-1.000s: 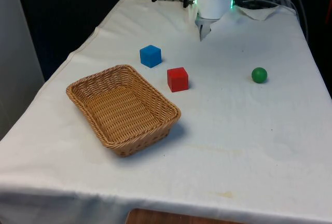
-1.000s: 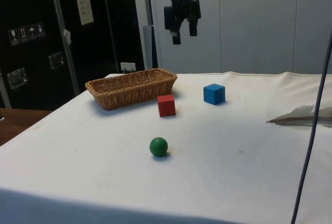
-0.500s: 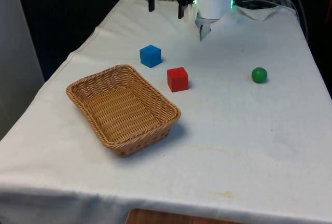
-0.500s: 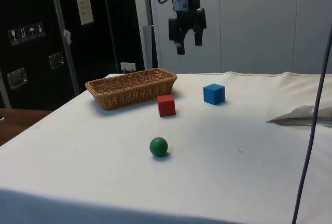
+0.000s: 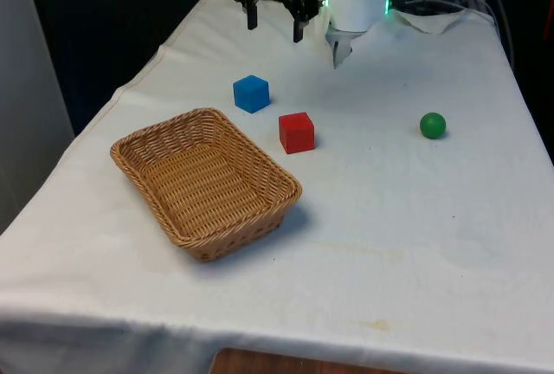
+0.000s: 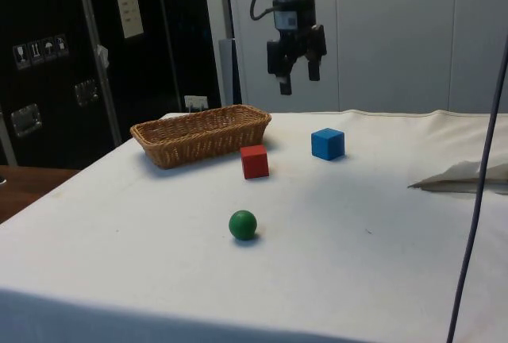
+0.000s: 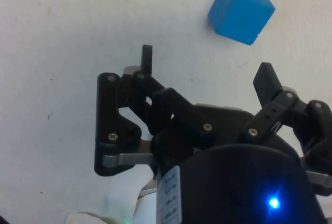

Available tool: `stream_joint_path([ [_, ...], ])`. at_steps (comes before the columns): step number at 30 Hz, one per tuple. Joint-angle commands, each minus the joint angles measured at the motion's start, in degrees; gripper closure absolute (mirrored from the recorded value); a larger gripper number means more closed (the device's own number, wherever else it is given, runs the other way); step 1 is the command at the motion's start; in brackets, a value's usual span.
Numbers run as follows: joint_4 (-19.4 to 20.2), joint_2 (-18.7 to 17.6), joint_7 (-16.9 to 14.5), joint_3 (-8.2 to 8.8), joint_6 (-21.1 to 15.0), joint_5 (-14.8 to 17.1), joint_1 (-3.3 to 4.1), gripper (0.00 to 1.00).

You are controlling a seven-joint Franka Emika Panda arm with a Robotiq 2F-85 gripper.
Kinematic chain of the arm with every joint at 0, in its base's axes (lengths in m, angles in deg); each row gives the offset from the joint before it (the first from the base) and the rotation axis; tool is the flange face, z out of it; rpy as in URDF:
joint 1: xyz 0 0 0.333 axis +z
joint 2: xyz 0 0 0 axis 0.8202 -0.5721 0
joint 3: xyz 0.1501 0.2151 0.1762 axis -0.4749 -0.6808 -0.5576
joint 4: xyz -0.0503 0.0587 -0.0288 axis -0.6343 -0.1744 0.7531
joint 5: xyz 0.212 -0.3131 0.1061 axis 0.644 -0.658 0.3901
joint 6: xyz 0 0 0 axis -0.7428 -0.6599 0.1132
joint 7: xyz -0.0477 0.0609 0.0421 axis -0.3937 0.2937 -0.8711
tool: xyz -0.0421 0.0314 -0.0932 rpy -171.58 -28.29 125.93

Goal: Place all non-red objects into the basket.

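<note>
The hand (image 5: 275,24) hangs in the air beyond the blue cube (image 5: 251,93), on the far side of it from the basket (image 5: 204,182), with its two black fingers spread apart and nothing between them. In the front view the arm above the hand is cut off by the picture's top edge. No writing can be read on any of the things.

The basket is a shallow rectangular tray of tan woven wicker with a braided rim, and nothing lies in it. The blue cube, sharp-edged and matte, sits on the white cloth of the bench (image 5: 398,218) just past the basket's far corner. The red cube (image 5: 297,132), the same shape, stands just beside the basket's far rim, on the front view's right of the blue one. The green ball (image 5: 433,125), smooth and round, lies well apart from the basket, towards the front view's right.
</note>
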Motion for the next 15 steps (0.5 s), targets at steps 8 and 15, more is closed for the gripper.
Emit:
stream_joint_path([
  [8,4.58,0.52,0.11,1.15,-5.5,-0.29,-0.23,0.0],
  [15,7.56,-0.8,0.57,1.95,-10.37,0.4,-0.06,0.0],
])
